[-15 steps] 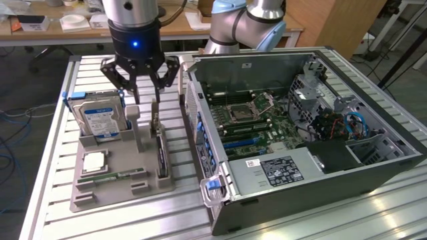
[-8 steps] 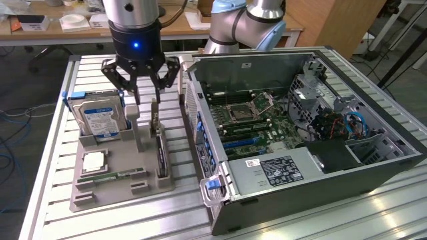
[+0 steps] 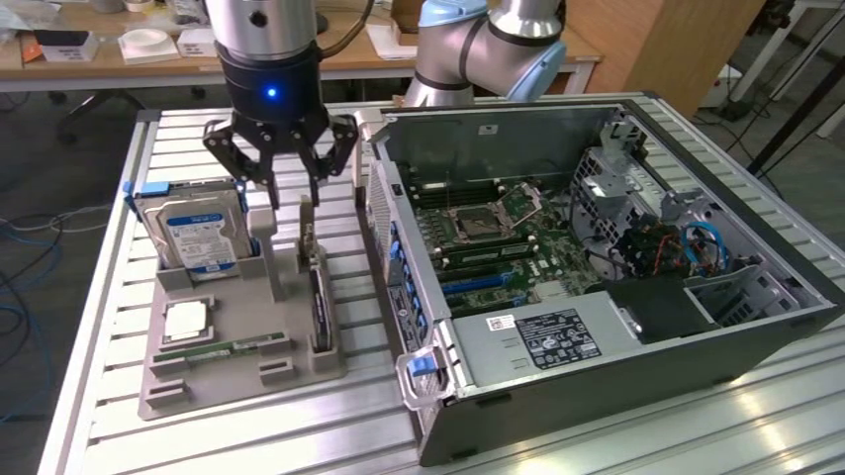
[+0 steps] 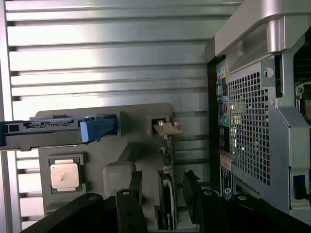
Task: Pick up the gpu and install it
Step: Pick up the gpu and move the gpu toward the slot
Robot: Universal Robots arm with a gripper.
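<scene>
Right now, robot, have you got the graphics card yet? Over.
Gripper open, over graphics card, not gripping. Card upright in gray holder. Hard drive beside it, apart.

From where I stand, the arm (image 3: 492, 35) is silvery-grey tubing with fat rounded joints, one capped in pale blue (image 3: 541, 64). Its last section is a polished metal cylinder (image 3: 261, 25) running into a black collar (image 3: 271, 74) where a small blue light (image 3: 272, 94) glows. The jaws are black, skeletal linkage bars with round pivot pins (image 4: 126, 193). A dark cable (image 3: 346, 32) curves alongside.
</scene>
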